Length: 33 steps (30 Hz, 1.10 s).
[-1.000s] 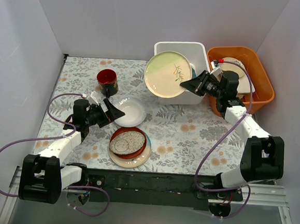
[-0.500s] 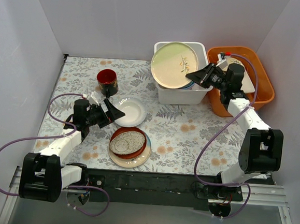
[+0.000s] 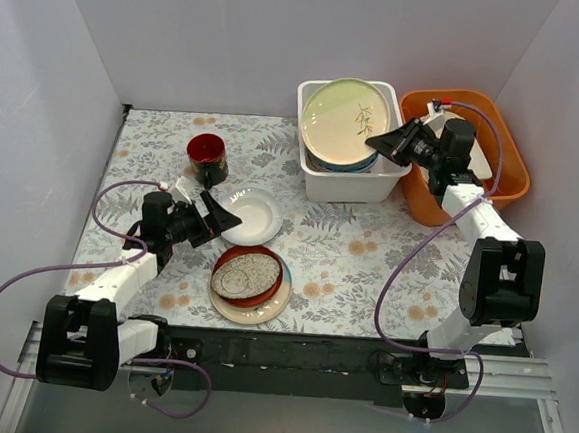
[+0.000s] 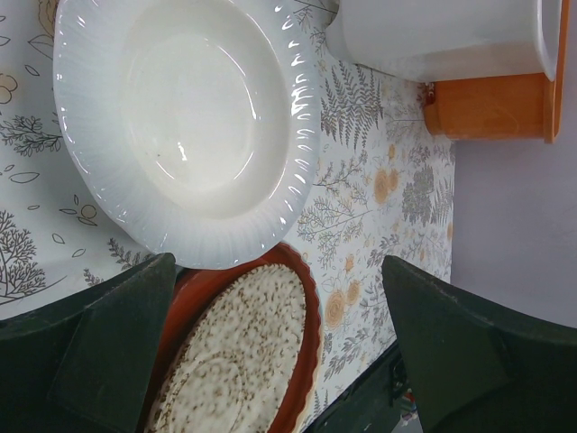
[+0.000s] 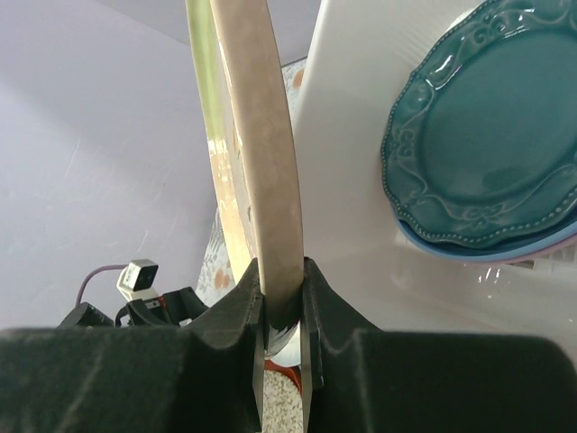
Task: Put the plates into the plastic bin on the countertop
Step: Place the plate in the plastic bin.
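Observation:
My right gripper is shut on the rim of a pale cream plate with a sprig motif, held tilted over the white plastic bin. In the right wrist view the plate's edge sits between my fingers, above a teal plate lying in the bin on a light blue one. My left gripper is open beside a white ribbed plate on the patterned countertop. A red-brown plate with a speckled oval dish rests on a cream-and-blue plate. The white plate and speckled dish show in the left wrist view.
An orange tub with beige and white dishes stands right of the bin. A small dark-red cup stands at the back left. White walls enclose the counter on three sides.
My right gripper has carried the cream plate rightward and back, from in front of the bin's left side to over the bin. The left arm has not moved.

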{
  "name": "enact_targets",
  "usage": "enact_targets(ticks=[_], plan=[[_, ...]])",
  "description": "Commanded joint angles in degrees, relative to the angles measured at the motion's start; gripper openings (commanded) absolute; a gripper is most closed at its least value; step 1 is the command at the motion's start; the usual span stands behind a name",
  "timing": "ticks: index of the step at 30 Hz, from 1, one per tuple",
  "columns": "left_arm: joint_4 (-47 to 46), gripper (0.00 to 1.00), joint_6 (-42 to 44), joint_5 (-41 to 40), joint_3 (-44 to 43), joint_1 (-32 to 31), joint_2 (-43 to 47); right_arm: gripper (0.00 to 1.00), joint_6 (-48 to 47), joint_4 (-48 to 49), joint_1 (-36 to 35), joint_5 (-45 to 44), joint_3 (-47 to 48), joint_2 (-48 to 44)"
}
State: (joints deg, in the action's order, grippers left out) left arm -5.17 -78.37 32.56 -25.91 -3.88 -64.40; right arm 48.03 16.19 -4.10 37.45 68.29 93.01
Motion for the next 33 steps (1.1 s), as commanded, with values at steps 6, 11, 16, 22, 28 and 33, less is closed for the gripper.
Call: enact_targets(ticks=[6,11,16,22,28,33], plan=[[-0.8,0.98,1.0,0.8,0.3,-0.2,0.2,0.01,0.3,6.6,1.0,-0.4,7.6,0.9],[-1.0,0.98,0.9,0.8,0.6,-0.2,0.1,0.01,-0.3,5.8,1.5,-1.3,8.8,2.6],[-1.1,0.98,0.9,0.8,0.7,-0.2,-0.1,0.01,-1.2,4.5,1.8,-2.3,11.0,4.9],[-1.1,0.98,0.8,0.8,0.8,-0.2,-0.1,0.01,-1.7,3.3,1.8,-2.6,12.5,7.9],[-1.2,0.98,0.9,0.8,0.9,-0.2,-0.2,0.01,-3.6,0.4,1.8,-3.7,14.6,9.8],[-1.5,0.98,0.8,0.9,1.2,-0.2,-0.6,0.01,-5.8,-2.9,1.6,-5.5,17.0,11.2]])
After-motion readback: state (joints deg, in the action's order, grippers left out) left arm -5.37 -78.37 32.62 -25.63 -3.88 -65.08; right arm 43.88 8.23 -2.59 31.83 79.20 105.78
